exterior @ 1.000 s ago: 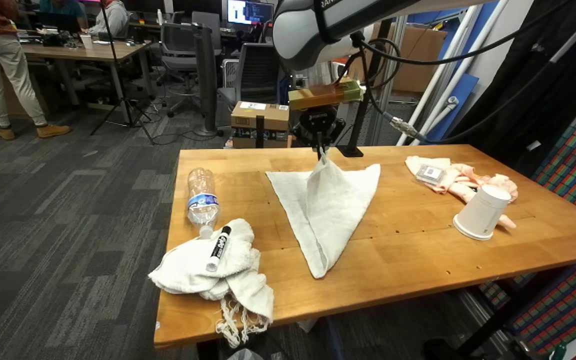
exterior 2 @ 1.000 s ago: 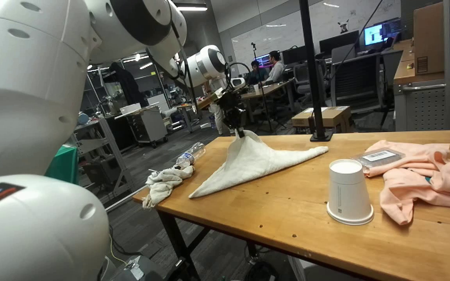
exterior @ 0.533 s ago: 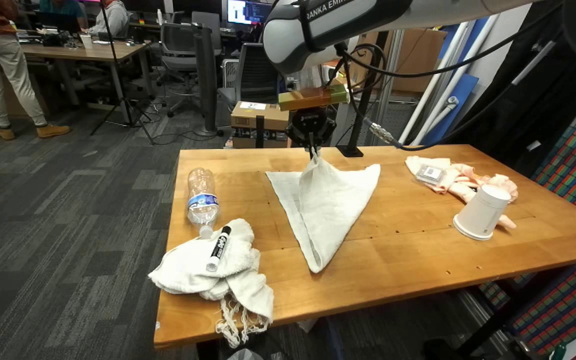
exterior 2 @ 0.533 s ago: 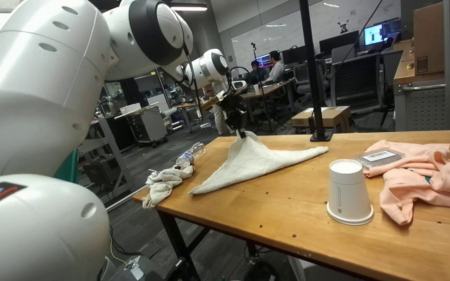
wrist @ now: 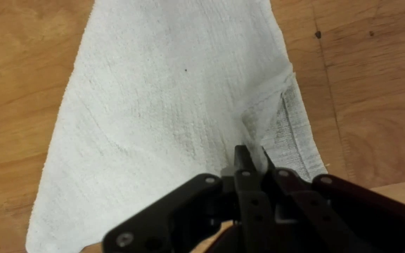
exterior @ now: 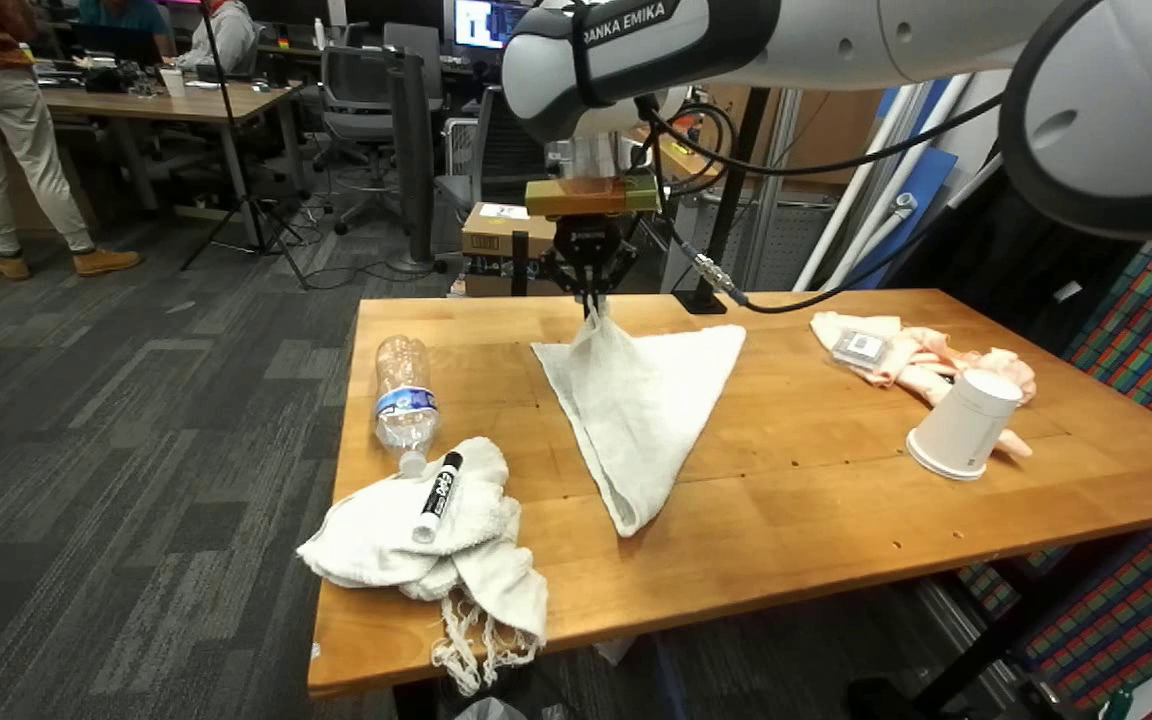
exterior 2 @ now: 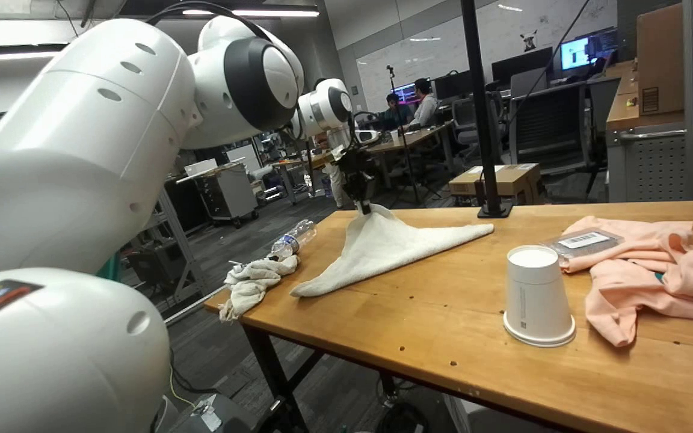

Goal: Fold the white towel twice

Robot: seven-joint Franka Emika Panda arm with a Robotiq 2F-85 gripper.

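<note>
Gripper point(exterior: 591, 304) pinches the white towel point(exterior: 648, 400) at its far side; bottle point(exterior: 404, 403) left, upturned cup point(exterior: 966, 425) right, both apart; arm point(exterior 2: 106, 144) arches over.

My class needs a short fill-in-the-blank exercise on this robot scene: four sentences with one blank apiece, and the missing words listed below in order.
1. A black ____-fingered gripper pinches the plain white cloth towel.
2. The white tapered cup, its wide rim lowest, stands upside ____.
3. The clear plastic bottle lies on its ____.
4. The black-and-white marker rests on ____ of the crumpled white fringed cloth.

Missing words: two; down; side; top.
</note>
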